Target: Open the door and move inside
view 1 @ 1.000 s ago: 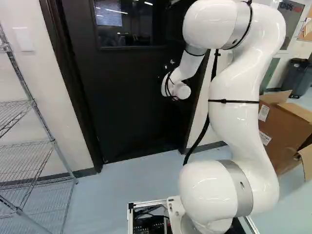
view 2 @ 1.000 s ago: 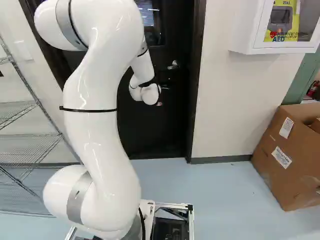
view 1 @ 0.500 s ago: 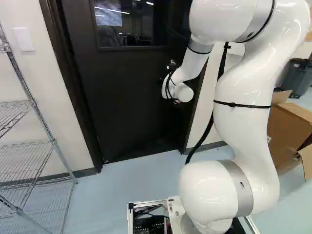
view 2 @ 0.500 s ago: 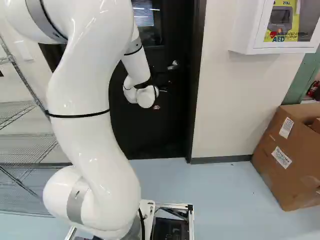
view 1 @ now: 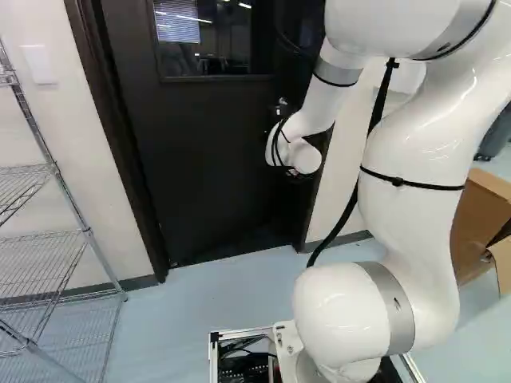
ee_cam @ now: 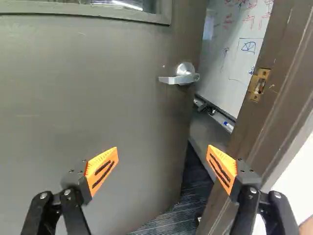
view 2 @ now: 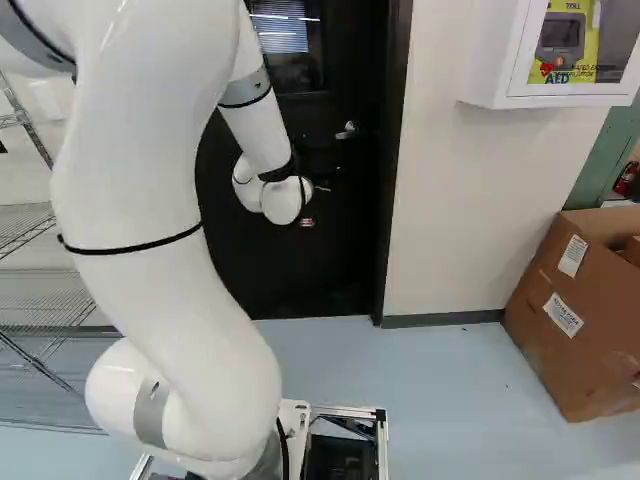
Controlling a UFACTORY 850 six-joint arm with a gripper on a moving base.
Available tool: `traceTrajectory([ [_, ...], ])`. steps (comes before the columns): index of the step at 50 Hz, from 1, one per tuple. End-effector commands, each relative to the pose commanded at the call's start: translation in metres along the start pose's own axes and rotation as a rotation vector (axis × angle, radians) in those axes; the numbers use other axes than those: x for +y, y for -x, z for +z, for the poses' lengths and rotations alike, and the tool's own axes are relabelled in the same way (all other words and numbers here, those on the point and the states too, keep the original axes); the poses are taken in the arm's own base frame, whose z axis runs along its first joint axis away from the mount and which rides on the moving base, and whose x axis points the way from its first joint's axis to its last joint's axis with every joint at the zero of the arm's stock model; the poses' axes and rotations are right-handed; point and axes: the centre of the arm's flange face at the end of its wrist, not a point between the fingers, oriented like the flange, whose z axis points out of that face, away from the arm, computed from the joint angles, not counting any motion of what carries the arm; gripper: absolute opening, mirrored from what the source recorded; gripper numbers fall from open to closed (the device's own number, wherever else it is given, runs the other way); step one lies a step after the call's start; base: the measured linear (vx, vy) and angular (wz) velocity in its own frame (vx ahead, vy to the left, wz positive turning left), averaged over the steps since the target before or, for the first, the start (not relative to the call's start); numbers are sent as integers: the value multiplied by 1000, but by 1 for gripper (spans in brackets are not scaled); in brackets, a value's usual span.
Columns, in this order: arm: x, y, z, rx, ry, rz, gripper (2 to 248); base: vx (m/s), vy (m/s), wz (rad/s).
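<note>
Claw [ee_cam: 163, 148], spread wide and empty, faces the ajar door [ee_cam: 98, 107] towards its free edge, so pushing ahead should swing it further inward.

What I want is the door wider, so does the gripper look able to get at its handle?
Probably yes: the handle is in sight ahead of the gripper, whose fingers stand open, and nothing shows in the way. The door stands ajar, though, so it may swing if touched.
</note>
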Motion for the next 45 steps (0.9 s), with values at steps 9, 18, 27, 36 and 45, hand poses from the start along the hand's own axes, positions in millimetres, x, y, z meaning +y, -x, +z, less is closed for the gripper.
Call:
traceTrajectory([
  [9, 0, 2, -19, -12, 10, 8, 247, 0, 0, 0],
  [18, -1, 4, -38, -20, 15, 13, 247, 0, 0, 0],
  [27, -1, 6, -54, -23, 19, 17, 247, 0, 0, 0],
  [36, -1, 7, -58, -23, 23, 19, 247, 0, 0, 0],
  [45, -1, 7, -58, -23, 23, 19, 247, 0, 0, 0],
])
